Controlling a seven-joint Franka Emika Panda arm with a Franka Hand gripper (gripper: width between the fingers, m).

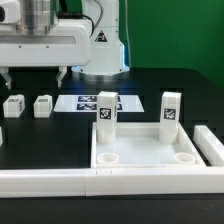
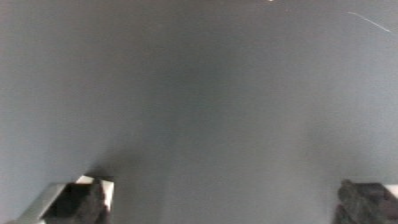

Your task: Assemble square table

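The white square slab (image 1: 150,131) lies rims up at the front of the exterior view. Two white tagged leg blocks (image 1: 105,114) (image 1: 170,110) stand upright at its two far corners. Its two near round sockets (image 1: 108,157) are bare. Two more leg blocks (image 1: 14,104) (image 1: 43,104) lie loose on the black table at the exterior view's left. My gripper (image 1: 34,78) hangs above and behind those loose blocks, open and empty. In the wrist view my gripper (image 2: 222,205) shows both fingertips (image 2: 80,200) wide apart over a blurred grey surface.
The marker board (image 1: 86,101) lies flat behind the slab. The long white L-shaped border wall (image 1: 60,181) runs along the front and up the exterior view's right side (image 1: 211,145). The robot base (image 1: 100,40) stands at the back.
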